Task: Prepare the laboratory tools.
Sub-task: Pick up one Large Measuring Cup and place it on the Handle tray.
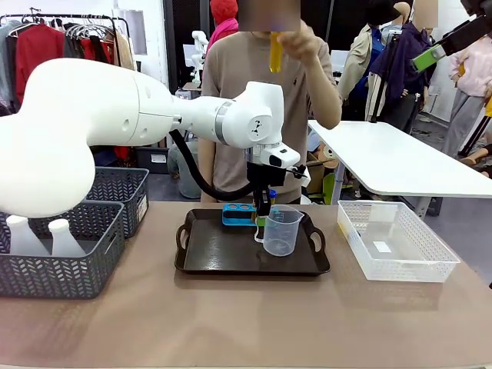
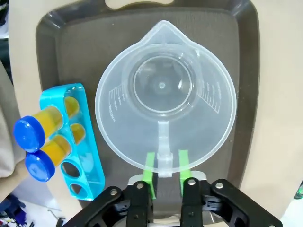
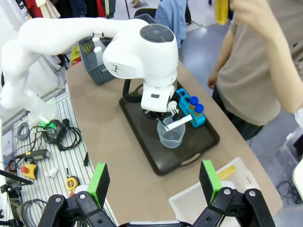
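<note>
My left gripper (image 2: 166, 160) has jaws narrowly parted, flanking the handle of the clear measuring beaker (image 2: 165, 85); my right gripper (image 3: 154, 172) gapes wide.

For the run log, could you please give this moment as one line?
left gripper: open astride beaker handle | beaker: on tray | right gripper: open, empty | rack: two tubes
</note>
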Action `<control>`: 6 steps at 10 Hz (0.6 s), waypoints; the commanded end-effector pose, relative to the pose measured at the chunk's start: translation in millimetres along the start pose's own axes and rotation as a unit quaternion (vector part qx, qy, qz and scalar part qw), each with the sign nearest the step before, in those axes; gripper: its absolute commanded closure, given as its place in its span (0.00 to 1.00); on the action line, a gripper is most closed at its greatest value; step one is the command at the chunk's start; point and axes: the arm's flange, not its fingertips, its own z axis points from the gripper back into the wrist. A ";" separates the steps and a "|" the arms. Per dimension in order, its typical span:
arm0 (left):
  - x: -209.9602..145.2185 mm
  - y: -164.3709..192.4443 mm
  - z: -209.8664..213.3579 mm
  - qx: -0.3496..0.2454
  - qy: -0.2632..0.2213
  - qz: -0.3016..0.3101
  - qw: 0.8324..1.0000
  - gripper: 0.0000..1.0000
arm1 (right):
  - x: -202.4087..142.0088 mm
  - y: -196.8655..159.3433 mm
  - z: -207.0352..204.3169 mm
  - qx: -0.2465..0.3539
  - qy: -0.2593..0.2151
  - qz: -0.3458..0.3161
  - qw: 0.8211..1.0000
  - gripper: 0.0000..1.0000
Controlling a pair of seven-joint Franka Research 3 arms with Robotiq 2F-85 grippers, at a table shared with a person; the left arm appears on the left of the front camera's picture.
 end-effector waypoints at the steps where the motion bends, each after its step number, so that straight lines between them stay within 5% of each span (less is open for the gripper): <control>1: 3.0 3.3 6.9 0.007 -0.001 -0.011 1.000 0.37 | 1.6 1.6 0.2 0.002 -0.004 -0.001 1.000 0.00; 3: 2.7 1.3 7.4 -0.008 -0.002 -0.010 1.000 0.00 | 1.6 1.6 0.2 0.002 -0.004 -0.001 1.000 0.00; 6: -18.3 -25.9 42.8 -0.014 0.015 0.011 1.000 0.00 | 1.6 1.6 0.2 0.002 -0.004 -0.001 1.000 0.00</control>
